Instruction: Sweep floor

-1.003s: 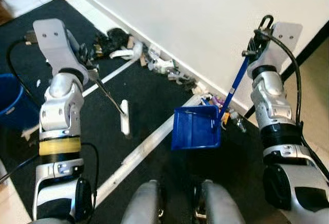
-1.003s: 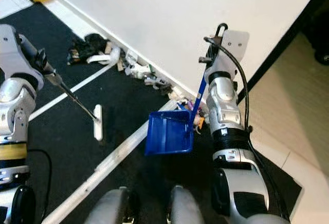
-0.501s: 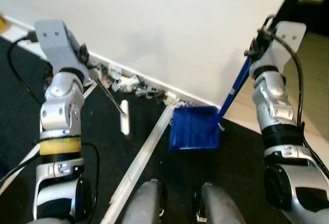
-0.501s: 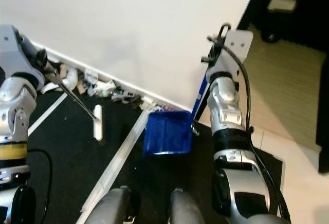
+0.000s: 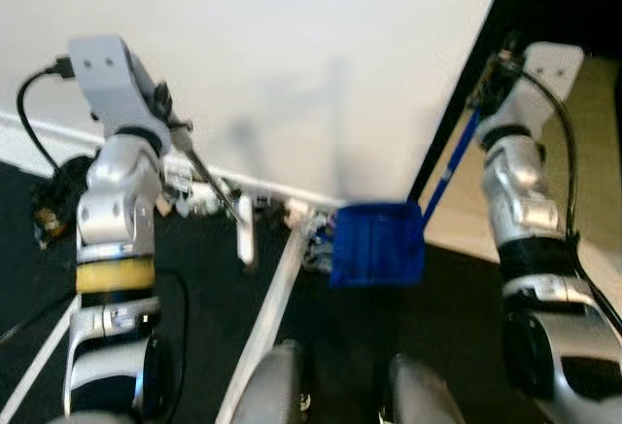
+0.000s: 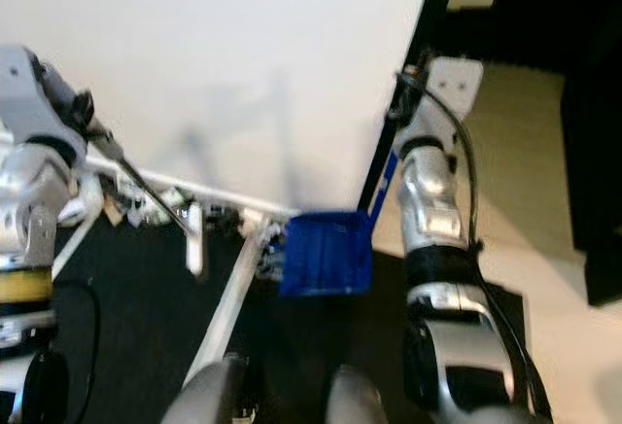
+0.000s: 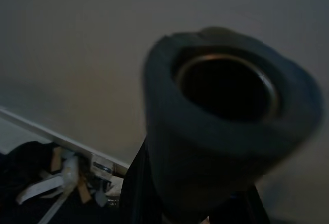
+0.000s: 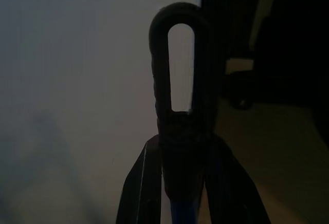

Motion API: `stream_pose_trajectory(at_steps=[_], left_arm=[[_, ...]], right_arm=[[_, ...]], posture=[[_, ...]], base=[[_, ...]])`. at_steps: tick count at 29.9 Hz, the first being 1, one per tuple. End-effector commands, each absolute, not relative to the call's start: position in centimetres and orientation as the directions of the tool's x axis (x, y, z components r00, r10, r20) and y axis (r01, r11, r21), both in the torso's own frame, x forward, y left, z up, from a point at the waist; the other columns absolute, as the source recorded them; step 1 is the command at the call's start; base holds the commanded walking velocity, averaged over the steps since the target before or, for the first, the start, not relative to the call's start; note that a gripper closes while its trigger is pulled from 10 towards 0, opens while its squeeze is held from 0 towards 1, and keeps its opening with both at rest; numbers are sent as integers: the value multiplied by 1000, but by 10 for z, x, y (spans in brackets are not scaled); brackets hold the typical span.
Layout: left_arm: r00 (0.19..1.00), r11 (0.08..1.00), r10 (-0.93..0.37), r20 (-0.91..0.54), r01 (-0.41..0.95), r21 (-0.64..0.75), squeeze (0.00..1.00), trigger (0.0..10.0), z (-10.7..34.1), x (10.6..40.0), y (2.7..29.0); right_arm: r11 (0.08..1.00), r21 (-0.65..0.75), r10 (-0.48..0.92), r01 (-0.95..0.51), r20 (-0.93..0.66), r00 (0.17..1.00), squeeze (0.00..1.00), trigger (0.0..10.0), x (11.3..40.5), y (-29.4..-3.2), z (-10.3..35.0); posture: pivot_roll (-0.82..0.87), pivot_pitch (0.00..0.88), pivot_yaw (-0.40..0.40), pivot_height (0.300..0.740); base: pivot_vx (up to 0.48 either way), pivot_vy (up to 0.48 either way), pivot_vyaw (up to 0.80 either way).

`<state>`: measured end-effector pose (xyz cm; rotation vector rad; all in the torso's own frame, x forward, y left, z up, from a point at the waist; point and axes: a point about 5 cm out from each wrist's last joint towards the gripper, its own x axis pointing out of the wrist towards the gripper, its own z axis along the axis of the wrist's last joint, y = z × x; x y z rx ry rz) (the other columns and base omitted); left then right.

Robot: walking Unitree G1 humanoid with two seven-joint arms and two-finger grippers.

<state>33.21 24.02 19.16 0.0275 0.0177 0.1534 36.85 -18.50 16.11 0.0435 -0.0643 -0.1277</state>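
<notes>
Both silver arms are raised at the 2 sides — the left gripper closed around a thick dark handle, the right gripper clamped on a looped black handle.

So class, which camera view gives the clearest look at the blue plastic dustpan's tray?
The left eye view: the blue plastic dustpan hangs whole above the dark floor, its blue handle rising to the right gripper. The right eye view shows it about as well. The right wrist view shows the handle's black hanging loop.
</notes>
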Motion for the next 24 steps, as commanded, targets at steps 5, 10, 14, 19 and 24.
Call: stream_pose_trajectory(at_steps=[5, 10, 14, 19, 24], left_arm=[[996, 997, 78, -38, -77, 32, 0, 10000, 188, 327, 233], [997, 999, 30, -74, -28, 26, 0, 10000, 178, 322, 225], [995, 999, 19, -95, -16, 38, 0, 10000, 166, 320, 220], [995, 999, 16, -99, -13, 32, 0, 10000, 162, 320, 218], [995, 998, -1, -102, 7, 60, 0, 10000, 161, 321, 214]], right_arm=[[992, 47, -118, 115, 75, 990, 0, 10000, 368, -189, 166], [994, 20, -110, 109, 61, 992, 0, 10000, 367, -194, 165], [995, -16, -97, 98, 52, 994, 0, 10000, 367, -197, 165], [994, -42, -95, 97, 33, 995, 0, 10000, 365, -202, 163], [993, -52, -103, 104, 24, 994, 0, 10000, 363, -205, 161]], posture=[[27, 48, 48, 740], [24, 52, 47, 740], [23, 54, 46, 740], [18, 57, 46, 740], [12, 58, 48, 740]], base=[[0, 0, 0], [0, 0, 0], [0, 0, 0], [0, 0, 0], [0, 0, 0]])
